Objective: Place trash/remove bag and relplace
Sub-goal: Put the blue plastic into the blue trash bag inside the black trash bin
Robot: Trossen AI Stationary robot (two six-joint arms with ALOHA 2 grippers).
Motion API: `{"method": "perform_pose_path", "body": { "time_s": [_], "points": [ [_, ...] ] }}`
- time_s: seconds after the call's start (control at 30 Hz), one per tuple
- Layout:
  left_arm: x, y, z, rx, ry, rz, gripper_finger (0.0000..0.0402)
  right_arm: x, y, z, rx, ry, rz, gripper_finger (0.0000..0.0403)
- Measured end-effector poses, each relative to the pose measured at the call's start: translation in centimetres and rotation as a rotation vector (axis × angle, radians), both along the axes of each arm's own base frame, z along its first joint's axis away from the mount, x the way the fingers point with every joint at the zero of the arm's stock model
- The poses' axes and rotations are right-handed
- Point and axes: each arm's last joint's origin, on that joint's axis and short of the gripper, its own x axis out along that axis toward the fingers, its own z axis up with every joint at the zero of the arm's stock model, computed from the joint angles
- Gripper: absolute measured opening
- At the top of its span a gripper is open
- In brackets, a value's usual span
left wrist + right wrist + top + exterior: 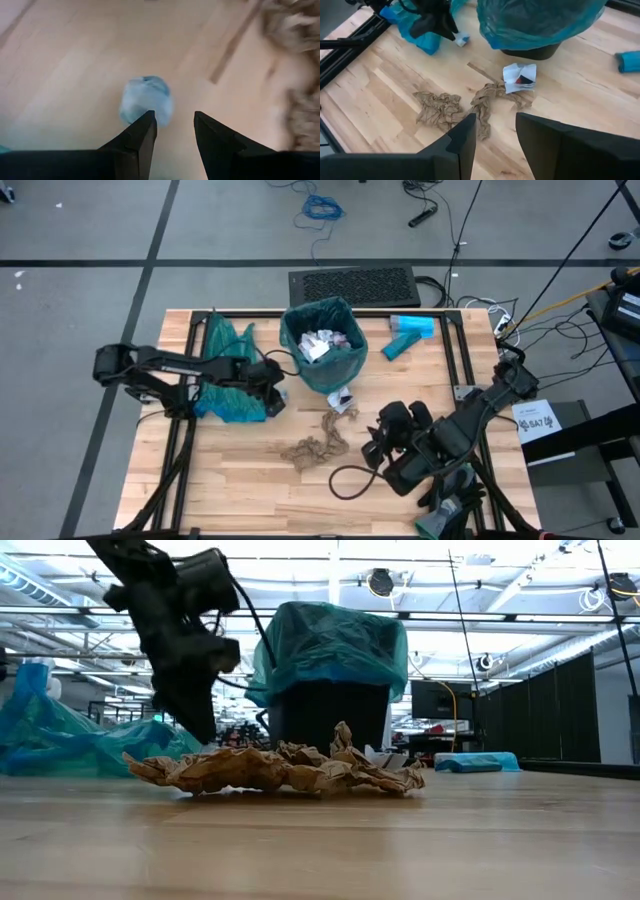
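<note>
Bin: lined, part-filled. Left gripper: parted, empty; pale-blue scrap just ahead. Right gripper: parted, empty; brown paper ahead, unbinned.

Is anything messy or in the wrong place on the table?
Yes. Crumpled brown paper lies on the table instead of in the bin, and a white wrapper sits beside the bin's base. A small light-blue scrap lies loose on the wood just ahead of the left gripper. A spare teal bag is heaped at the left.
</note>
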Motion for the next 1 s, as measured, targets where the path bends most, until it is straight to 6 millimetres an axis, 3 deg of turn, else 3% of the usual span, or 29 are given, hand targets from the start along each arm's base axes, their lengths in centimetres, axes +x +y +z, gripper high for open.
{"method": "perform_pose_path", "body": {
  "time_s": [0.33, 0.57, 0.7, 1.0],
  "points": [
    [1.6, 0.9, -2.5, 0.119, 0.098, 0.015, 0.0128, -0.6, 0.6, 0.0, -0.002, 0.014, 0.016, 0.0130],
    [1.9, 0.4, -3.5, -0.012, 0.116, 0.002, 0.0012, -0.8, 0.4, -0.1, -0.032, 0.050, 0.031, 0.0130],
    [1.9, -0.8, -2.1, -0.062, 0.065, -0.001, 0.0004, -1.0, 0.2, -0.1, -0.057, 0.079, 0.048, 0.0130],
    [2.4, -3.5, 5.3, -0.026, -0.164, -0.015, 0.0002, -2.1, -0.2, -1.7, -0.112, 0.147, 0.044, 0.0130]
  ]
}}
